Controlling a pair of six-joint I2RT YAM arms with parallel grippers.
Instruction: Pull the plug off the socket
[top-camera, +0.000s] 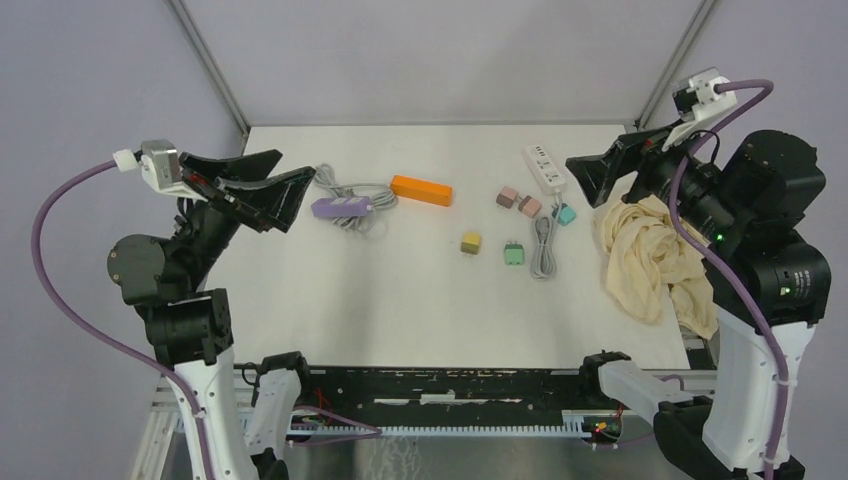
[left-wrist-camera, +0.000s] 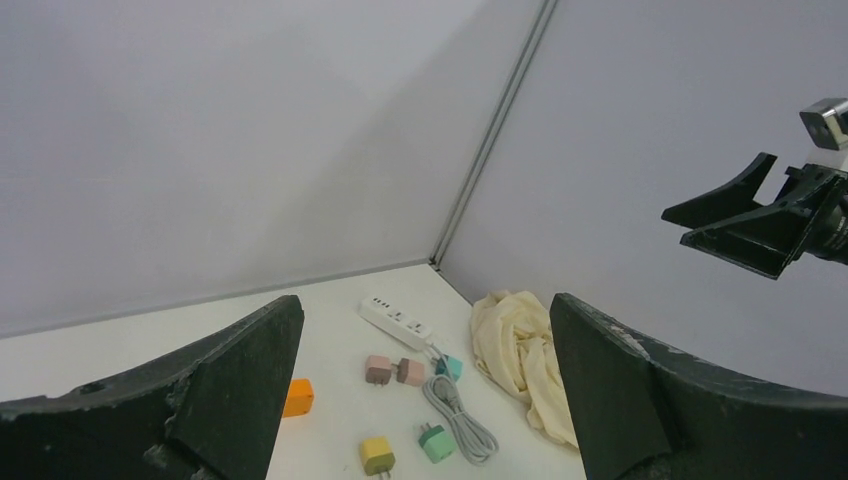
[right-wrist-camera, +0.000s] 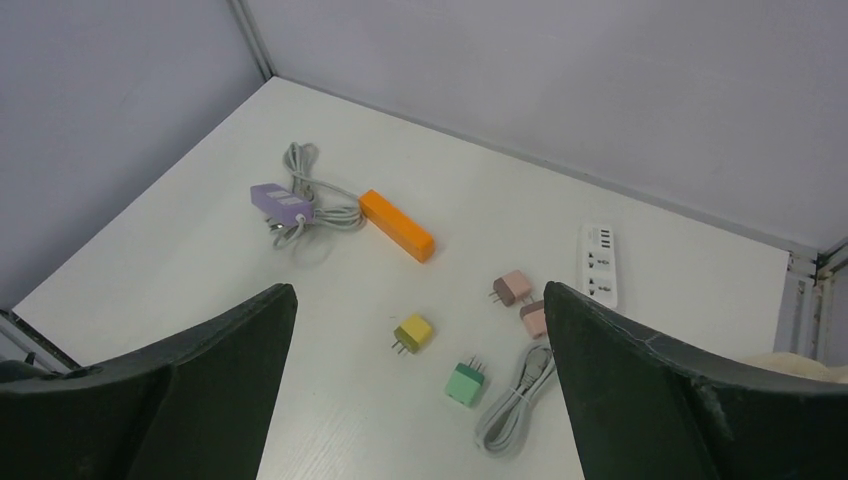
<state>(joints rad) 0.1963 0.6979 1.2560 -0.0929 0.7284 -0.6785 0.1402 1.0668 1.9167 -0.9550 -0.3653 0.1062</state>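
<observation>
**Nearly dead ahead: the white strip lies in front of my right tool**

From above, I take the white power strip (top-camera: 545, 167) to be the socket in question. It is a hard, glossy bar at the far right of the surface (top-camera: 400, 300), and its long axis runs far-to-near with a slight slant. It sits just ahead of my right tool (top-camera: 585, 180) and well apart from my left tool (top-camera: 292, 188), so I judge the right arm the one to use. Both tools gape wide and hold nothing.

The plug is less certain. A teal plug (top-camera: 565, 213), a small boxy block, lies just beside the strip's near end, where the grey cable (top-camera: 543, 250) leaves it and folds into a rubbery coil. I cannot tell whether it is seated or merely loose. My right wrist view hides it behind a finger, and the sockets I can see on the strip's top face look vacant.

Two pink plugs (top-camera: 508, 197), a yellow plug (top-camera: 470, 242) and a green plug (top-camera: 513, 254) lie loose nearby, with bare metal prongs showing. Near the left tool, a purple power strip (top-camera: 340, 207) lies crosswise beside an orange bar (top-camera: 421, 190). A rumpled cream cloth (top-camera: 650, 255), soft and likely to snag, lies beneath the right arm.
</observation>
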